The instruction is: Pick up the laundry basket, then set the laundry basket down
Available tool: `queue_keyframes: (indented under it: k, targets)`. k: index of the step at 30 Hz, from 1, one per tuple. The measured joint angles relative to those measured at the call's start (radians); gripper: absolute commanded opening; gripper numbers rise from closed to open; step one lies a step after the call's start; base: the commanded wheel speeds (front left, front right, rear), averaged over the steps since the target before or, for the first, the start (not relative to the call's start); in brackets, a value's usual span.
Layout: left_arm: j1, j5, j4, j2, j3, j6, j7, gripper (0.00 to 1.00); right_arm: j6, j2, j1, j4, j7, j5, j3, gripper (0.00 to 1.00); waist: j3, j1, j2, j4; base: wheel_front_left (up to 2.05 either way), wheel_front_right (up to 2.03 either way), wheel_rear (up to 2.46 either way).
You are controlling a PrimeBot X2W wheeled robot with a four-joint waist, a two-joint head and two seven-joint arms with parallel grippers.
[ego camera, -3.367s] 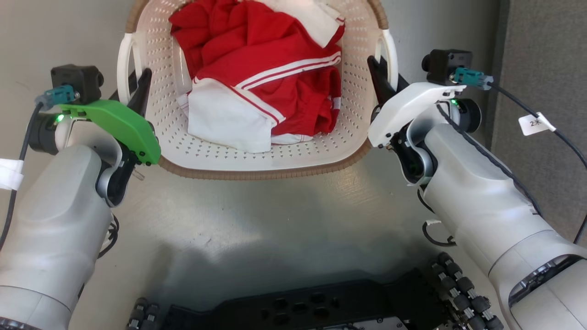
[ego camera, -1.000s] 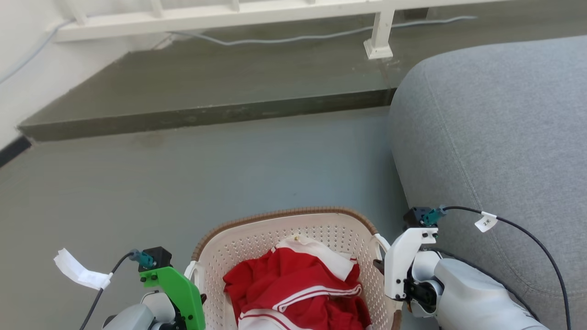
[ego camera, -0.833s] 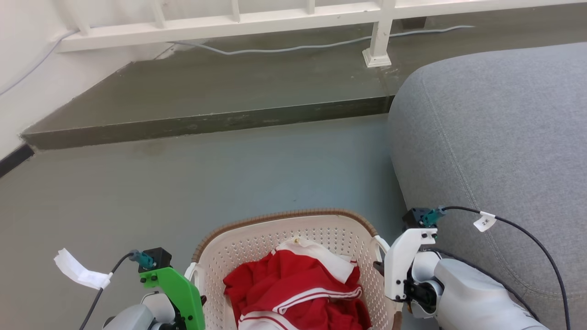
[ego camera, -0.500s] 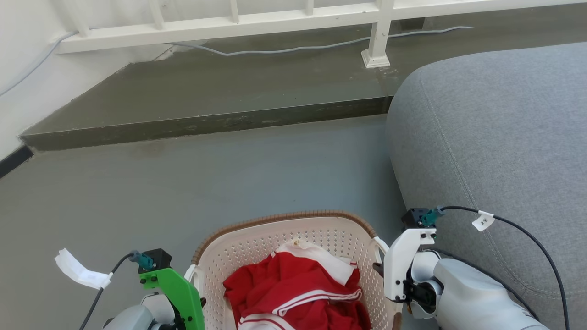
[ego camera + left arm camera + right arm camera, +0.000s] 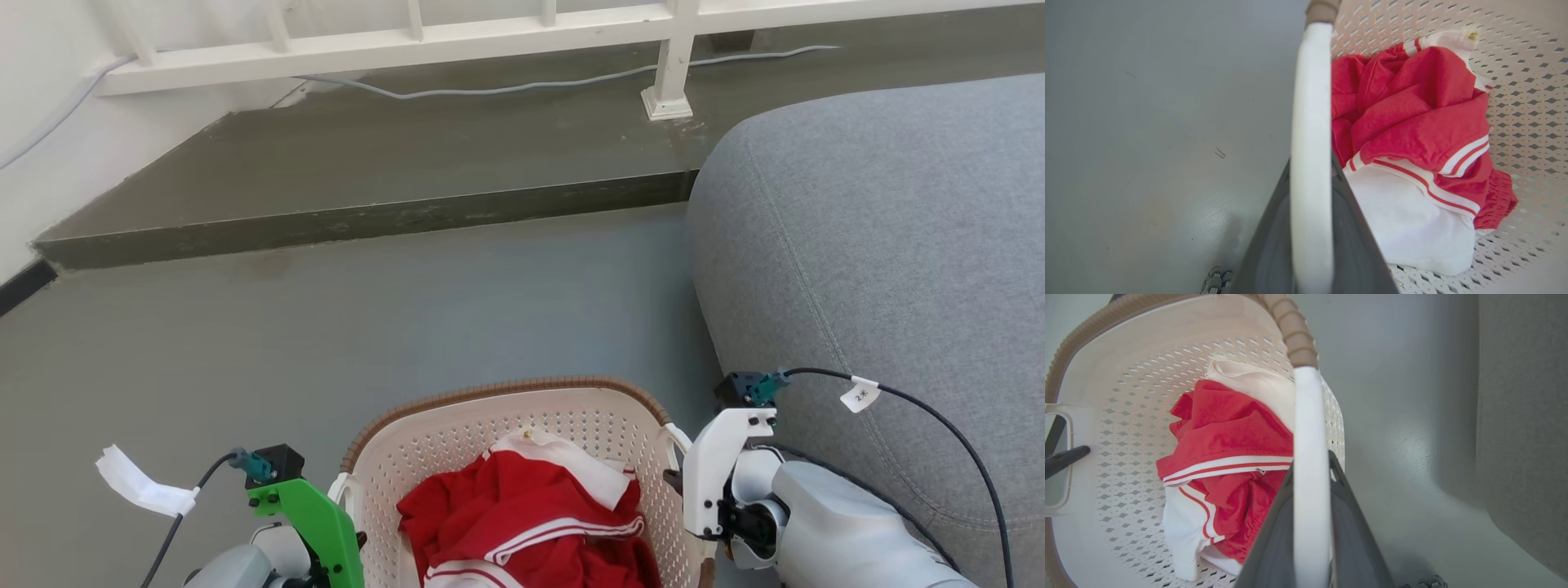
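The laundry basket [image 5: 506, 389] gripped by both side handles.
The left gripper [image 5: 1310, 175] is closed on the white left handle [image 5: 1310, 102], a dark finger on either side of it; the right gripper [image 5: 1310, 469] clamps the right handle [image 5: 1308, 416] the same way. The basket spans between them, red-and-white clothes [image 5: 522, 523] bunched inside. A grey sofa [image 5: 882, 245] sits just outward of the right gripper.

One laundry basket [image 5: 522, 408], bottom centre. Two white handles: left handle [image 5: 1310, 122], right handle [image 5: 1310, 437]. Two grippers: left gripper [image 5: 1311, 163], right gripper [image 5: 1310, 465]. One red-and-white clothes bundle [image 5: 522, 523], pieces uncountable. One grey sofa [image 5: 882, 245], right side. One white railing [image 5: 490, 34], top edge. Two paper tags: left tag [image 5: 135, 486] lower left, right tag [image 5: 860, 396] lower right.
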Motion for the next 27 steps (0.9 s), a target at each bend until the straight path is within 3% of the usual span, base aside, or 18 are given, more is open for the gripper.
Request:
queue_keyframes:
  k: [17, 27]
  targets:
    - [-0.002, -0.007, 0.003, 0.001, -0.008, 0.0, -0.014, 0.0, 0.0, -0.002, -0.007, -0.004, -0.006, 0.01, 0.015, 0.0, 0.021, 0.0, 0.0, -0.001, 0.0, 0.0, 0.0]
    - [-0.056, -0.002, -0.02, 0.012, -0.014, 0.001, -0.069, 0.0, 0.005, -0.008, -0.055, -0.007, -0.066, 0.011, 0.013, 0.0, 0.096, 0.0, 0.0, 0.002, 0.0, 0.0, 0.0]
